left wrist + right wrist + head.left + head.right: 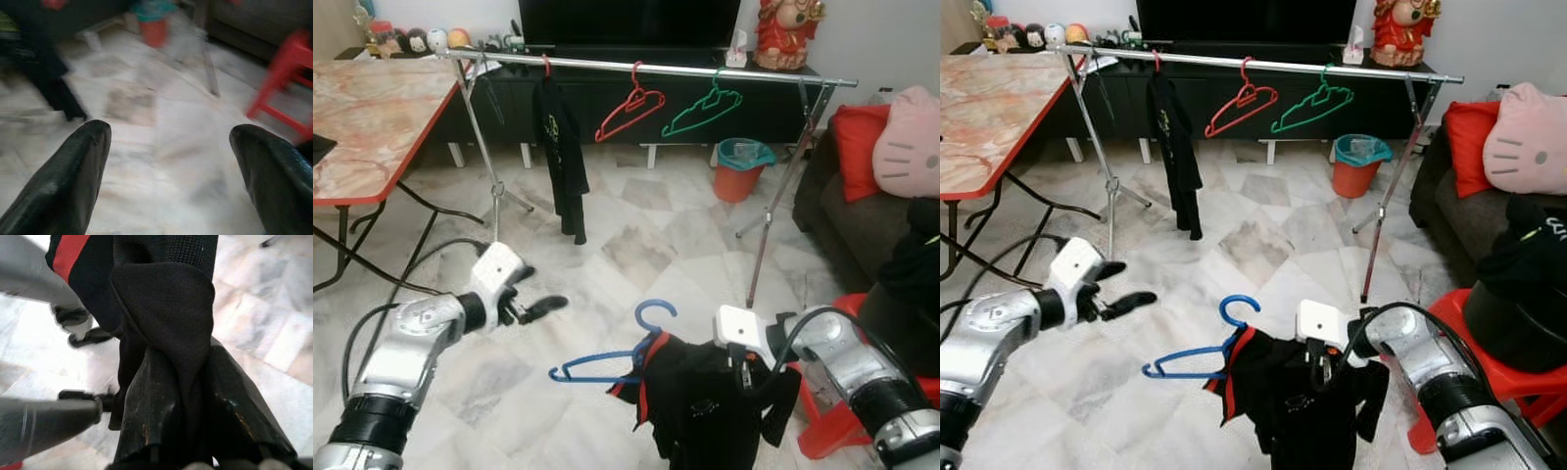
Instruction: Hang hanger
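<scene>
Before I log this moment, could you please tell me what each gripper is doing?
Left gripper: open, holding nothing, above the floor.
Right gripper: closed on the black garment that sits on the blue hanger.

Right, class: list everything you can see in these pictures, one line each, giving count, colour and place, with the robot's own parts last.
Clothes rail: one, silver, across the room ahead.
Empty hangers: two, red hanger and green hanger, on the rail.
Hung garment: one, black, on the rail left of the red hanger.
Blue hanger: one, blue, in the black and red garment held low in front.
Table: one, marble-look top with red edge, left.
Bin: one, orange with teal liner, beyond the rail.
Stool: one, red, right.
Cushions: red cushion and pink cushion, on the dark sofa at right.
Left gripper: open, over the floor.
Right gripper: shut on the garment.
</scene>
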`<state>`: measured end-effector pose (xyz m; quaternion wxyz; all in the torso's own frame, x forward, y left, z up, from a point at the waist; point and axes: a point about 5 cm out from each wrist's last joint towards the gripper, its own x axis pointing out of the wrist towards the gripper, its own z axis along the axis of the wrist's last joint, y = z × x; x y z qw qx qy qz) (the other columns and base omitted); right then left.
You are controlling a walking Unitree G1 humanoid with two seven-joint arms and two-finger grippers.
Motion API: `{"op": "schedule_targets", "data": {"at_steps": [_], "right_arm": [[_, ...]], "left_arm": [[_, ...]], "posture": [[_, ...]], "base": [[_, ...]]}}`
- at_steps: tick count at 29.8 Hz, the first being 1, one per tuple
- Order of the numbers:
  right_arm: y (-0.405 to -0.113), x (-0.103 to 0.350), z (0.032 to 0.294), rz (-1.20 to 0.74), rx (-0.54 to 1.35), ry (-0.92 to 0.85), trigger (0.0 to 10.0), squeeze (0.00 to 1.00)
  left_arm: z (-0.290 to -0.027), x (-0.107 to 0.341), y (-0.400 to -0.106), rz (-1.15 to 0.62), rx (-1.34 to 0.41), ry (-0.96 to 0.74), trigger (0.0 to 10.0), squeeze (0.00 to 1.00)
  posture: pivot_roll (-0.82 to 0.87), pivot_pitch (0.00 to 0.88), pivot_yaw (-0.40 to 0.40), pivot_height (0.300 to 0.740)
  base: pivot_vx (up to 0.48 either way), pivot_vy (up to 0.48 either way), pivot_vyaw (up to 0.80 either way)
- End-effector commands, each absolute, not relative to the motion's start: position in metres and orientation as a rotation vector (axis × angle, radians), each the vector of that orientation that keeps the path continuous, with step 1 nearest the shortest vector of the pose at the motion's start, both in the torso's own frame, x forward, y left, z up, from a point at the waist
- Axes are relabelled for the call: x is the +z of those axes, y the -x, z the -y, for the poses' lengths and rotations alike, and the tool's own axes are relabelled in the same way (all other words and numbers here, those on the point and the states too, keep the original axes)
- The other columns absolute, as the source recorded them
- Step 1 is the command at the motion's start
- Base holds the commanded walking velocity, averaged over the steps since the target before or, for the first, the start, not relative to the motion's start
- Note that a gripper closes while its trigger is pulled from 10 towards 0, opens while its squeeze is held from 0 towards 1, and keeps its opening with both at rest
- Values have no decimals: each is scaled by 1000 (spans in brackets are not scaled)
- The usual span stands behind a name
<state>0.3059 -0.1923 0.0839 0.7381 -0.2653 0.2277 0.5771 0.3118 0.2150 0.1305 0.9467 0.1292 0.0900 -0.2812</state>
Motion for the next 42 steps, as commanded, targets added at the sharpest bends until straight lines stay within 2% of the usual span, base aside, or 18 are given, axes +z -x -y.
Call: {"op": "schedule_targets", "data": {"at_steps": [1,6,13,20,28,29,42], "right_arm": [[-318,102,192,-416,1220,568,0,0],[-332,114,197,-360,1095,572,0,0],[-346,136,189,-251,1041,464,0,0],[-352,154,170,-147,1097,396,0,0],[-349,156,163,-139,1175,388,0,0],[-348,156,163,-141,1180,389,0,0],[-340,156,162,-172,1291,390,0,0]], "left_arm": [[-219,121,-310,-200,-518,-253,10000,0],[-227,103,-308,-196,-350,-187,10000,0],[-225,83,-302,-218,-281,-126,10000,0],[-202,58,-291,-283,-387,-48,10000,0],[-186,50,-289,-266,-449,30,10000,0],[-185,50,-289,-255,-454,40,10000,1000],[-176,56,-297,-159,-463,89,10000,1000]], "posture": [[-4,0,-58,740],[-10,0,-55,740],[-17,0,-51,740],[-19,0,-45,740],[-21,0,-42,740],[-22,0,-41,740],[-30,0,-48,740]], "base": [[0,0,0],[0,0,0],[0,0,0],[0,0,0],[0,0,0],[0,0,0],[0,0,0]]}}
